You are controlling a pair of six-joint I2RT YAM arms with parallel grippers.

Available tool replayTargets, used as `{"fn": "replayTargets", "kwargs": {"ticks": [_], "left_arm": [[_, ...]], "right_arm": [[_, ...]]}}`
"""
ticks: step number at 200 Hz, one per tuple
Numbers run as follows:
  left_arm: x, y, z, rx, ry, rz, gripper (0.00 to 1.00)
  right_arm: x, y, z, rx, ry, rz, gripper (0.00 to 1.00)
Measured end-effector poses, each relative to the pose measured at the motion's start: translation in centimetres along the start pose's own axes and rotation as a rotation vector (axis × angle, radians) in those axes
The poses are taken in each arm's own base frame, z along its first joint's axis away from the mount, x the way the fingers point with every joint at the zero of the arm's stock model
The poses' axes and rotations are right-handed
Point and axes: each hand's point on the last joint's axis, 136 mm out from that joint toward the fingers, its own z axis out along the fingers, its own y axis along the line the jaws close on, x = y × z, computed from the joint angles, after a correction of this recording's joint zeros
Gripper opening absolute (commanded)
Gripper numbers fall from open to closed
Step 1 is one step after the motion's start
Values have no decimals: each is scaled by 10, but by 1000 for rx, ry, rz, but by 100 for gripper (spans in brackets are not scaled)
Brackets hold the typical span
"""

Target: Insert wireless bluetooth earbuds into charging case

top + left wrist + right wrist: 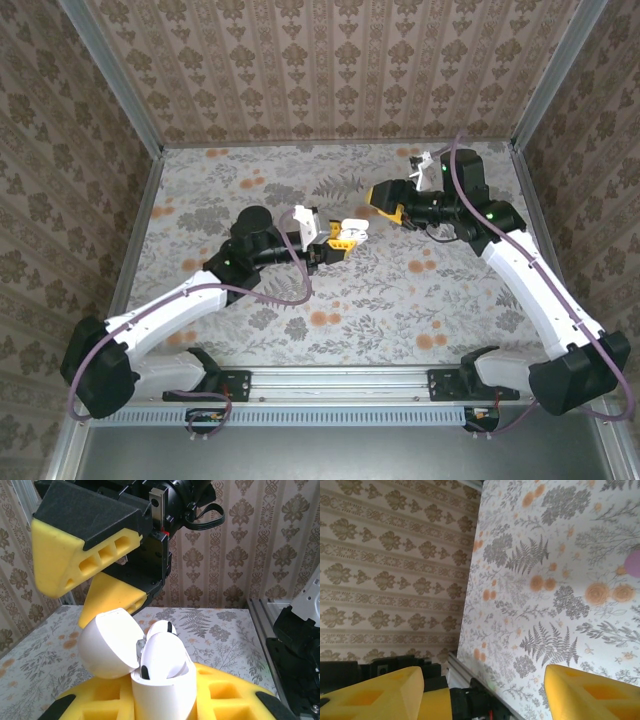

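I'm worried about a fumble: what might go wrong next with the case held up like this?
The right gripper has its lower finger close by the open lid; a nudge might snap it shut or twist the case in the left gripper. One earbud seems to stand proud of the case, so the lid may not close on it.

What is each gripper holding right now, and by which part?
The left gripper clamps the open charging case by its lower body; the right gripper holds nothing, jaws apart.

left pincer [347,234] clamped shut | right pincer [383,200] jaws apart, pointing toward left pincer
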Motion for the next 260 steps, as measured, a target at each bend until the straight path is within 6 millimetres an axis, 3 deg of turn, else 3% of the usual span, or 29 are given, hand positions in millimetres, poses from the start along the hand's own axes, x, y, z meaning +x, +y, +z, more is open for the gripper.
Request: {"fn": "replayTargets", "kwargs": {"ticks": [158,260], "left_arm": [[5,9,2,-63,20,4,4],[6,14,1,-95,26,3,4]], "right_arm": [[23,4,14,-33,117,-30,62],[24,6,14,-32,121,-33,61]]}}
